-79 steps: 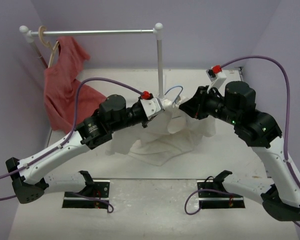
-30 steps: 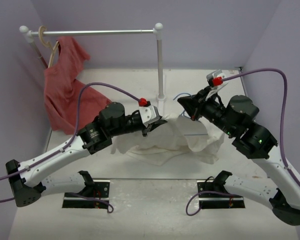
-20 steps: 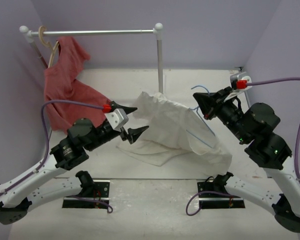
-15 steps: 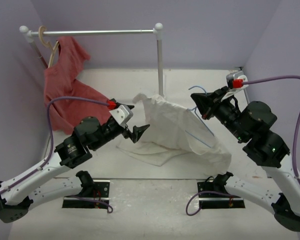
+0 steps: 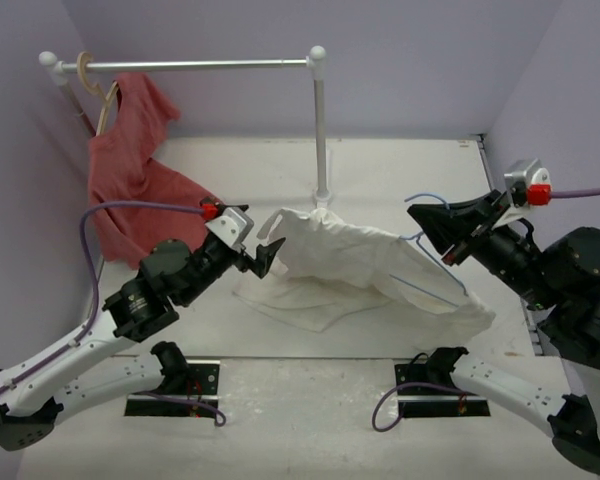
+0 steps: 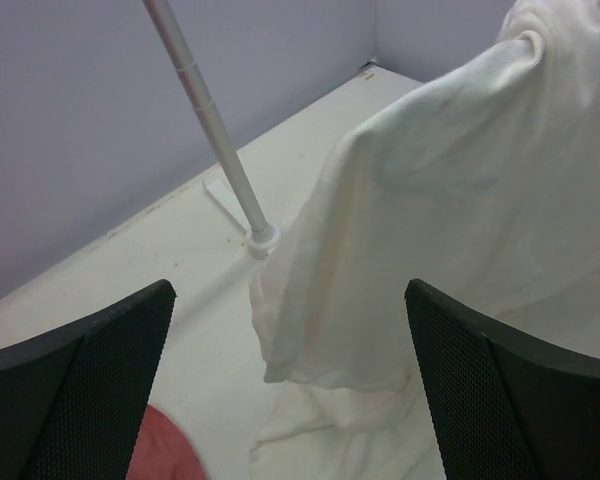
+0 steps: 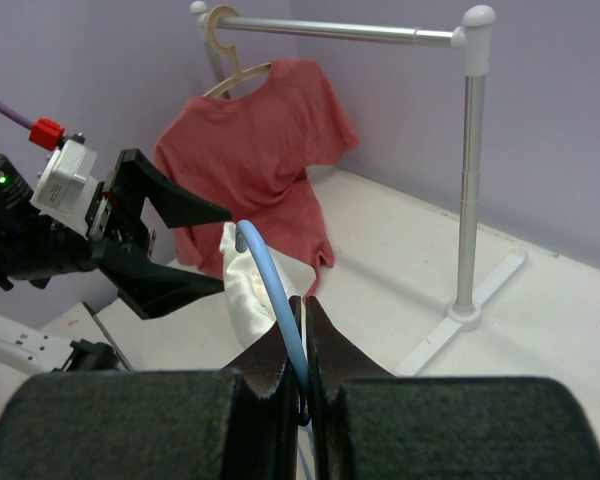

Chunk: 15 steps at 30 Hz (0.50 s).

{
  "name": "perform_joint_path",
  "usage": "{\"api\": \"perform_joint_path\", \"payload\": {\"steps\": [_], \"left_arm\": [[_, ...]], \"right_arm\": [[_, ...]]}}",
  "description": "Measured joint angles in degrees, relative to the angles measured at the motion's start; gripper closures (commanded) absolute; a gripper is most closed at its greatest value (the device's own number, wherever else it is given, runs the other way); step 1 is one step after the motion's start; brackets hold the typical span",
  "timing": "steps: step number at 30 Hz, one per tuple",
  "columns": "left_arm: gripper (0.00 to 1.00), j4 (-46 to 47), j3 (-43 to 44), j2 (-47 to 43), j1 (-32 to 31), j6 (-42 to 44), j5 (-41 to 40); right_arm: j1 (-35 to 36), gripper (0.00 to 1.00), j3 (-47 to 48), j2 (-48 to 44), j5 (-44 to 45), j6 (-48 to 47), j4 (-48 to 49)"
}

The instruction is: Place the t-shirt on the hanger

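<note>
The white t-shirt (image 5: 360,260) hangs stretched over the light-blue wire hanger (image 5: 426,197), whose lower wire shows through the cloth; the shirt's lower folds rest on the table. My right gripper (image 5: 425,218) is shut on the hanger's hook (image 7: 265,260), holding it up at the right. In the right wrist view its fingertips (image 7: 290,315) pinch the wire, with the t-shirt (image 7: 242,275) just beyond. My left gripper (image 5: 263,235) stands open at the shirt's left end. In the left wrist view the left gripper (image 6: 288,290) holds nothing, and the t-shirt (image 6: 430,180) hangs ahead of it.
A clothes rack with a metal rail (image 5: 200,65) and an upright pole (image 5: 321,130) stands at the back. A red shirt (image 5: 130,170) on a tan wooden hanger (image 5: 100,90) hangs at its left end. The pole's foot (image 6: 260,238) is just behind the white shirt.
My left gripper let go of the t-shirt, opened wide and drew back left. The right arm carried the hanger up and to the right, pulling the shirt out into a long drape.
</note>
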Motion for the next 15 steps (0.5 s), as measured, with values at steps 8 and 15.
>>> {"api": "perform_joint_path", "payload": {"steps": [8,15], "left_arm": [[0.22,6.0,-1.8,-3.8,0.0,1.6,12.6],[0.46,6.1,1.5,3.5,0.0,2.2,22.6]], "right_arm": [[0.0,1.0,3.1,-1.0,-7.3,-0.8,-3.8],[0.0,1.0,3.9,-1.0,-9.1,-1.0,-6.2]]}}
